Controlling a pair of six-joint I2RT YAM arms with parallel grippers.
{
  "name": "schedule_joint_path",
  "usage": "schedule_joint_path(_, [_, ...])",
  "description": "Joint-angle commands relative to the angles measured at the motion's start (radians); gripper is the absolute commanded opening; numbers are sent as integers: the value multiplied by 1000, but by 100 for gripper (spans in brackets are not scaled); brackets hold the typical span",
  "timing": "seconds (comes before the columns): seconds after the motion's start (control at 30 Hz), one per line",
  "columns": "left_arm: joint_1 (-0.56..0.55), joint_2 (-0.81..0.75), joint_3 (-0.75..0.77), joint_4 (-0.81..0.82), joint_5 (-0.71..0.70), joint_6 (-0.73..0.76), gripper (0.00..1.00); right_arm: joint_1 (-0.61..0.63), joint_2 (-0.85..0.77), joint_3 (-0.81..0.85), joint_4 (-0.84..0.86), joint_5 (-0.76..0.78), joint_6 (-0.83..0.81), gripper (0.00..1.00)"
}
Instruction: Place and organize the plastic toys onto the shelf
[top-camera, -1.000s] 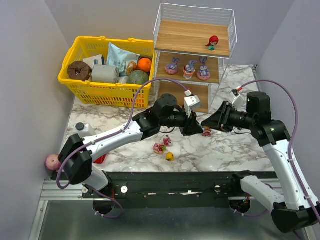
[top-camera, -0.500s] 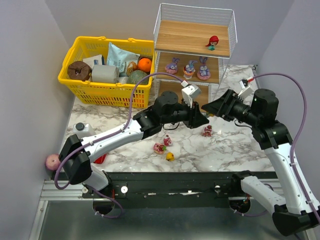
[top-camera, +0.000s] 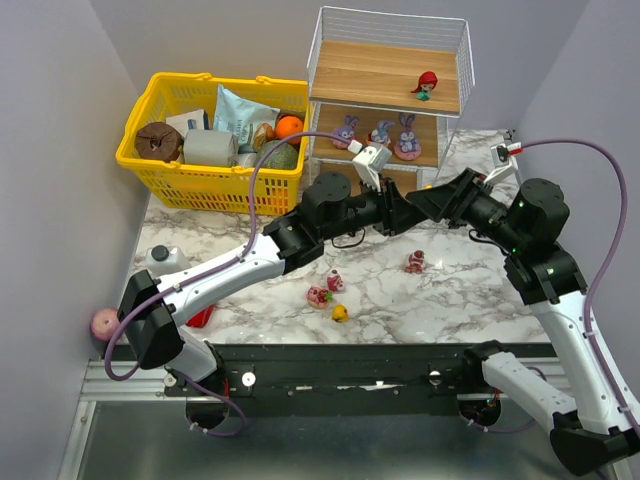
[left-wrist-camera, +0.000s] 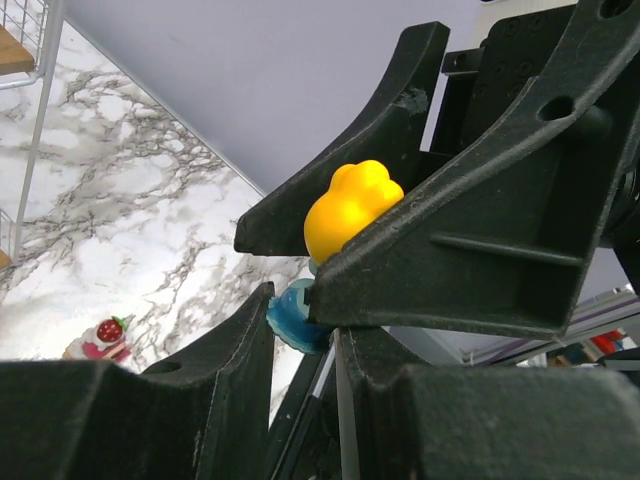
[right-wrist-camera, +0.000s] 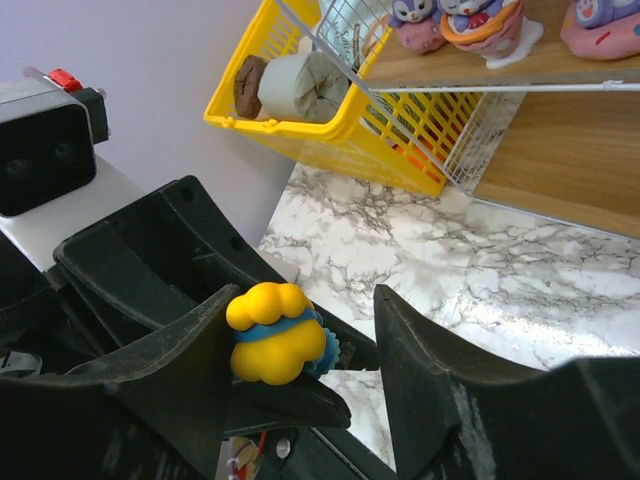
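The left gripper (left-wrist-camera: 305, 345) is clenched on a tiny plastic doll with lumpy yellow hair and a blue base (left-wrist-camera: 348, 208). Its two black fingers pinch the blue base low in the left wrist view. The right gripper (right-wrist-camera: 307, 302) meets it tip to tip and straddles the same doll. In the right wrist view the yellow hair sits close against the finger at lower left, while a clear strip of marble shows before the finger at lower right. These jaws therefore stand released around the doll rather than gripping it.

In the top view the meeting point hangs above the tabletop at the centre of the frame, just below the front of the tall three-tier shelf of light wooden boards and white wire (top-camera: 370, 70). On the right of the shelf's top board stands a red-haired doll in green (top-camera: 425, 84). The middle board carries three purple-pink bunny figures (top-camera: 381, 134) in a row.

Below the grippers, small toys lie on the white marble-patterned tabletop (top-camera: 470, 300):
- a single pink-red figurine (top-camera: 415, 262) right of centre
- a pair of pink-red figurines (top-camera: 319, 296) at lower centre
- a small yellow figurine (top-camera: 341, 313) beside the pair

A yellow plastic basket (top-camera: 200, 185) of groceries fills the upper left. A pink ball (top-camera: 104, 323) rests at the left edge.
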Motion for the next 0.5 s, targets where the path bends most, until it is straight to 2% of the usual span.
schedule_joint_path(0.0, [-3, -16, 23, 50, -41, -40, 0, 9, -22, -3, 56, 53, -4, 58])
schedule_joint_path(0.03, [-3, -19, 20, 54, -40, -43, 0, 9, -23, -6, 75, 57, -1, 57])
schedule_joint_path(0.13, [-3, -18, 20, 52, -40, -43, 0, 9, -22, -18, 98, 57, 10, 44])
schedule_joint_path(0.17, [-3, -16, 20, 51, -37, -40, 0, 10, -17, -17, 101, 54, 8, 34])
schedule_joint_path(0.23, [-3, -8, 37, 38, -27, -35, 0, 12, -6, -14, 111, 54, 8, 22])
schedule_joint_path(0.27, [-3, -5, 45, 9, -32, -28, 0, 12, 0, -9, 112, 47, 7, 12])
schedule_joint_path(0.33, [-3, 1, 57, -9, -29, -22, 7, 16, 13, 18, 109, 47, -1, 6])
schedule_joint_path(0.37, [-3, -2, 57, -20, -30, -18, 25, 18, 33, 29, 104, 50, -7, 4])
schedule_joint_path(0.43, [-3, -17, 48, -29, -47, -6, 45, 30, 52, 72, 81, 64, -30, 2])
schedule_joint_path(0.47, [-3, -25, 45, -47, -61, 0, 69, 35, 73, 89, 73, 86, -39, 2])
